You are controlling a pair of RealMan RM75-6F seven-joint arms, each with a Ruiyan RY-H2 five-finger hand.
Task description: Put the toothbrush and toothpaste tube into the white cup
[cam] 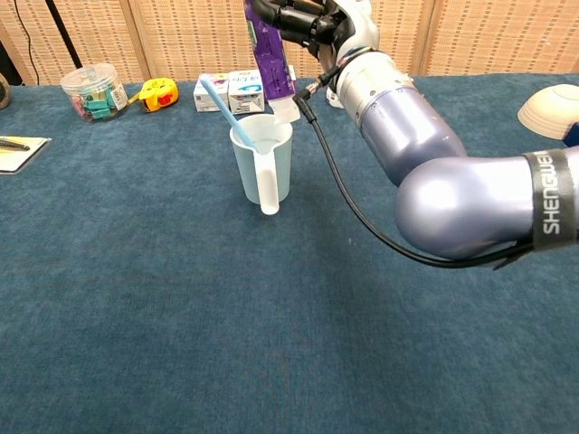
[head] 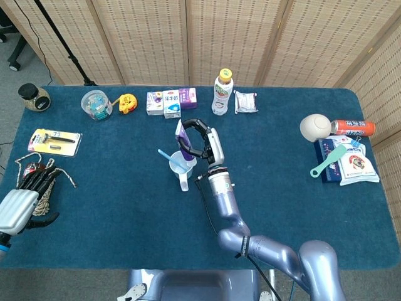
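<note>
Blue table (head: 113, 188), toothpaste tube (cam: 270, 59) over white cup (cam: 263, 163)

Right hand holds toothpaste tube over the cup

The right hand (head: 199, 142) grips the purple toothpaste tube (head: 182, 139) above the white cup (head: 181, 164), where a blue toothbrush (head: 166, 155) leans; the left hand (head: 28, 191) hovers above the tabletop (head: 113, 188).

Right arm (cam: 425, 154): glossy silver-lavender casing in rounded, bulbous segments, filling the right half of the chest view; a black band at the right edge carries white lettering reading "SHENGWE", cut off by the frame. A thin black cable (cam: 348, 203) loops along the forearm from the wrist. Right hand (head: 202, 142): white back shell with black fingers. Left hand (head: 24, 197), lower left of the head view: ribbed silver-white back plate, black fingers, black thumb. A grey base panel shows at bottom centre.
</note>
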